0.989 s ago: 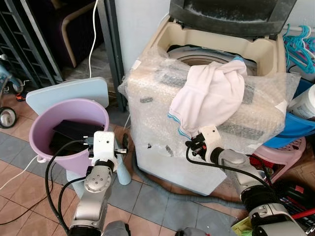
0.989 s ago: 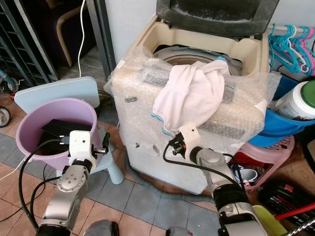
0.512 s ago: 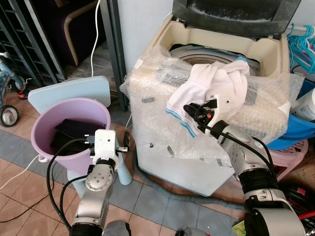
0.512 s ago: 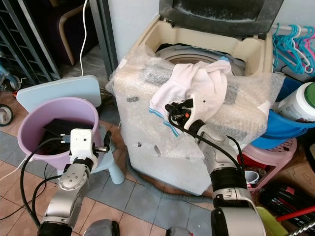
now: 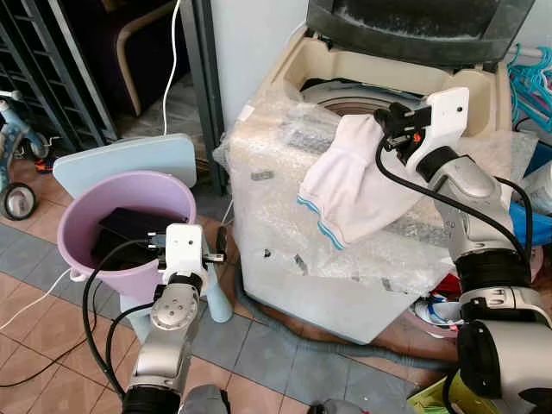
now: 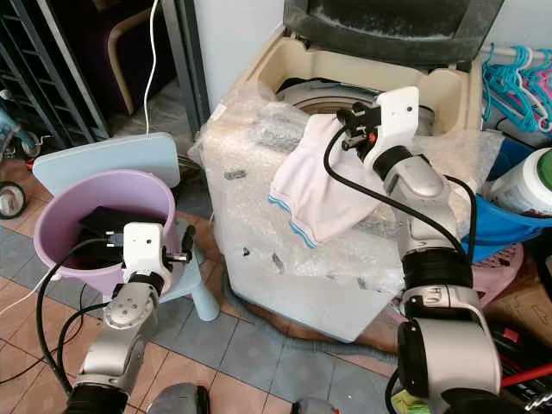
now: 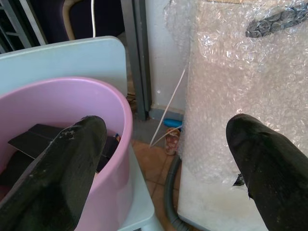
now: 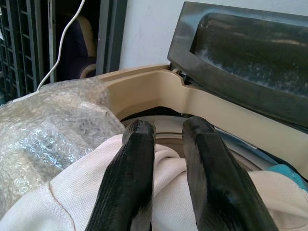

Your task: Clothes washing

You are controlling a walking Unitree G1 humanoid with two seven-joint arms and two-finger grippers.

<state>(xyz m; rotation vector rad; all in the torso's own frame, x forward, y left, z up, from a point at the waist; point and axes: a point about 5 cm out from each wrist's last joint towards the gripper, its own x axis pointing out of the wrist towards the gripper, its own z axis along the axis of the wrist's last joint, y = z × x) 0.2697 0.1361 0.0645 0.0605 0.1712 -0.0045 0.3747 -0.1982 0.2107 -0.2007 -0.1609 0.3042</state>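
One garment, the white cloth [image 5: 358, 185], hangs at centre right over the front rim of the washing machine [image 5: 371, 78]. The right gripper [image 5: 390, 125] is just above the cloth's upper edge, fingers [image 8: 139, 192] nearly pressed together; the drum opening lies just beyond them. The left gripper [image 7: 159, 168], lower left, is spread beside the pink bucket [image 5: 86, 224]

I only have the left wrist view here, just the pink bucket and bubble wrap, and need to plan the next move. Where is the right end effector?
Observer: The right end effector is up at the washing machine rim, fingers nearly together just above the white garment.
Operator: Is that garment inside the drum?
Observer: No, most of it drapes over the bubble-wrapped front.
Operator: Is the lid open?
Observer: Yes, the dark lid stands raised.
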